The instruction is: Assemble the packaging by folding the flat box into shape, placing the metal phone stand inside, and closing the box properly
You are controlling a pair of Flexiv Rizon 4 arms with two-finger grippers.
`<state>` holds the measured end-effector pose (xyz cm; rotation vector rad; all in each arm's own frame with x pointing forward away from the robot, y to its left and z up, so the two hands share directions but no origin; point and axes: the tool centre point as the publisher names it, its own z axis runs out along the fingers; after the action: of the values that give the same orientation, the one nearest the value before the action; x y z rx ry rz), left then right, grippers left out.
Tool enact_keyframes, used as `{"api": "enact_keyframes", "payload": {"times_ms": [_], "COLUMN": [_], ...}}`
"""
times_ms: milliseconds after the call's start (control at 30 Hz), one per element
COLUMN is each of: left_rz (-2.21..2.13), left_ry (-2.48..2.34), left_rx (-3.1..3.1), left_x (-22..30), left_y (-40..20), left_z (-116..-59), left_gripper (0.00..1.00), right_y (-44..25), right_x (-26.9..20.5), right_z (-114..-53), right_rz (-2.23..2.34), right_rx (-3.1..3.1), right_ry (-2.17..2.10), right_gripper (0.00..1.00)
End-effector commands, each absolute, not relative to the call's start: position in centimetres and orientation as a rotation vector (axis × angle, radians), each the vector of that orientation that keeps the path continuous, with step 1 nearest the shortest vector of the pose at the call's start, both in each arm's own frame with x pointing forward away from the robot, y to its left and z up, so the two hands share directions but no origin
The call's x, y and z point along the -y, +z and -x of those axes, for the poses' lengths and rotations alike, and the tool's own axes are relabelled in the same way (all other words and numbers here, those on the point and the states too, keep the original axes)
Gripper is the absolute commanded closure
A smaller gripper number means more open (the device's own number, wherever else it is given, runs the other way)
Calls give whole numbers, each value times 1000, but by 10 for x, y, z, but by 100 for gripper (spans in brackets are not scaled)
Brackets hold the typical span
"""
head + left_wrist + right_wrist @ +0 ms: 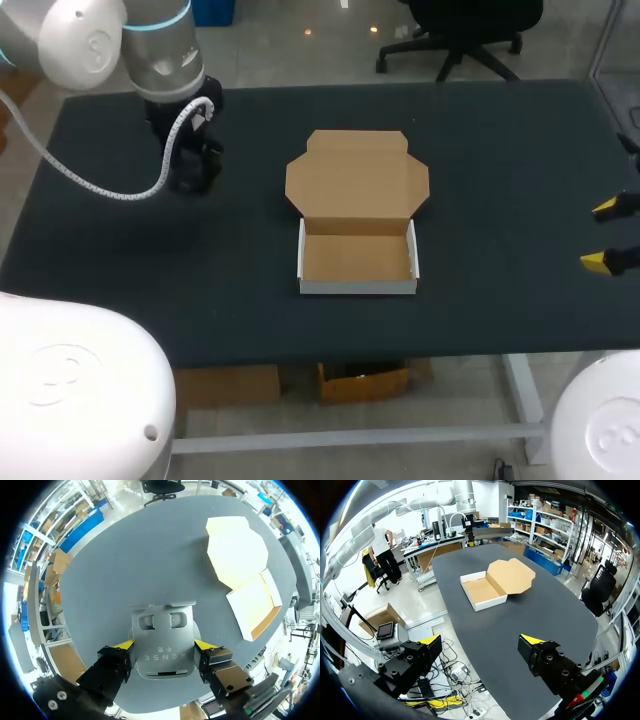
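Ahead of the left gripper (165,644), pinched between its tips, the metal phone stand (162,627) runs lengthwise; right gripper (481,640) gapes.

The box (485,587), lid back, sits on the table (555,615) ahead of the spread-fingered right end effector (481,640).

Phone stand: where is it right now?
The phone stand lies on the left side of the table, held in the left end effector, well to the left of the open box. In the head view, that arm hides it.
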<state>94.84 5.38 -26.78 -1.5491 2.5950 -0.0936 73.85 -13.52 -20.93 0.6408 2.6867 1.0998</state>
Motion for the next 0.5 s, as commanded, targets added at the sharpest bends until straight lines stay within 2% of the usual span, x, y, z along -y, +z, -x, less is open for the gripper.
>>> {"api": "enact_keyframes", "payload": {"times_ms": [33, 500], "left_rz": [1549, 1498], "left_ry": [-88, -134], "left_rx": [-2592, -2586], "left_x": [-53, -46], "left_y": [-266, -265], "left_z": [-948, -939], "left_gripper": [100, 100], "right_y": [-208, -208], "right_x": [136, 136], "right_z": [-738, -738], "right_rz": [-639, -639], "right_rx": [-2686, -2686], "right_ry": [1104, 1104], "right_gripper": [0, 0]}}
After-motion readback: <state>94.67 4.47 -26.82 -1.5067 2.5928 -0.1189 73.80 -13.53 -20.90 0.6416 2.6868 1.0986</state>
